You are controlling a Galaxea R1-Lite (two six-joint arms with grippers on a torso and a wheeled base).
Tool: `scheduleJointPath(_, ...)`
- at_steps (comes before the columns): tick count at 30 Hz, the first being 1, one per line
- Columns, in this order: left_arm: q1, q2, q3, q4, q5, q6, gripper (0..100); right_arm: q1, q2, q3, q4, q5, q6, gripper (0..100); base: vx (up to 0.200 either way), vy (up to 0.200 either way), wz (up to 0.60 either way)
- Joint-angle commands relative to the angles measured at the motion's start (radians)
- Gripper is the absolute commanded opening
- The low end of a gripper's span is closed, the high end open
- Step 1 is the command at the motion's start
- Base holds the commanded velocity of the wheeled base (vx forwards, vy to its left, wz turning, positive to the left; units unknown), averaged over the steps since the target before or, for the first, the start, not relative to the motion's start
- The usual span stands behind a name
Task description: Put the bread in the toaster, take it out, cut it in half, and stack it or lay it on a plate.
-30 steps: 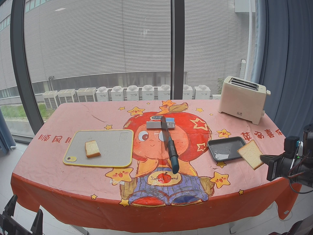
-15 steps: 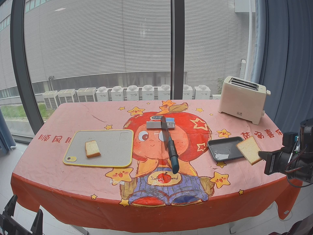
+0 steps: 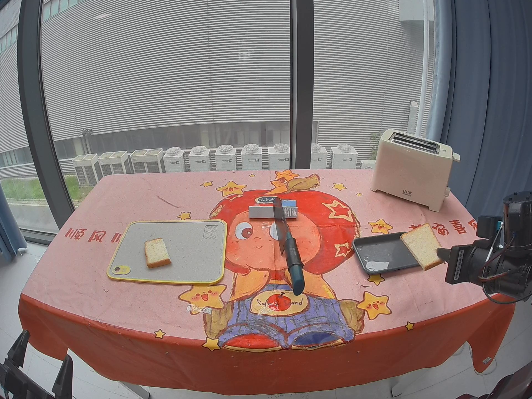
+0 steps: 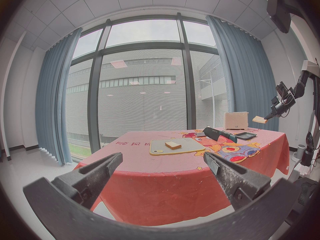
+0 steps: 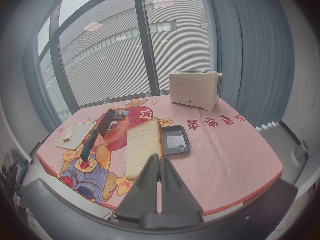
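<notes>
The left pincer point(image 4: 162, 157) hangs in front of the near left corner of the desk point(image 3: 138, 195), above the level of its top, with its jaws spread wide and nothing between them. On the left part of the desk lies a grey cutting board point(image 3: 183, 247) with a yellow rim, and a small piece of bread point(image 3: 157, 252) rests flat on it. In the middle lies a knife point(image 3: 289, 247) with its dark handle toward the robot. Its blade is propped on a small grey block point(image 3: 260, 211), which looks like a knife rest, though it is too small to be sure. To the right sits a dark tray point(image 3: 379, 253). The slice of bread point(image 3: 423, 246) is in the air beside the tray's right edge, well above the desk, tilted and clamped at its near edge by the closed right pincer point(image 5: 159, 162). The cream toaster point(image 3: 413, 167) stands at the far right corner, with its slots facing up.
</notes>
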Motion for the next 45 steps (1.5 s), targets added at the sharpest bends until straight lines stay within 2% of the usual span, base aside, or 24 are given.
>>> scheduleJointPath(1,0.000,-0.016,0.016,0.000,0.000,0.000,100,-0.001,0.022,-0.014,0.000,0.001,0.010,0,0.000,0.000,0.00)
scheduleJointPath(5,0.000,-0.016,0.016,0.000,0.000,0.000,100,-0.001,0.039,-0.041,0.000,0.012,0.038,0,0.000,0.000,0.00)
scheduleJointPath(20,0.001,-0.016,0.016,0.000,0.000,0.000,100,-0.065,0.202,-0.181,0.002,0.016,0.029,0,0.000,0.000,0.00)
scheduleJointPath(21,0.001,-0.016,0.016,0.001,0.000,0.000,100,-0.079,0.243,-0.229,0.002,0.016,0.026,0,0.000,0.000,0.00)
scheduleJointPath(27,0.001,-0.016,0.016,0.000,0.000,0.000,100,-0.087,0.320,-0.301,0.002,0.016,0.024,0,0.000,0.000,0.00)
scheduleJointPath(45,0.001,-0.016,0.016,0.001,0.000,0.000,100,-0.084,0.411,-0.311,0.000,0.021,0.026,0,0.000,0.000,0.00)
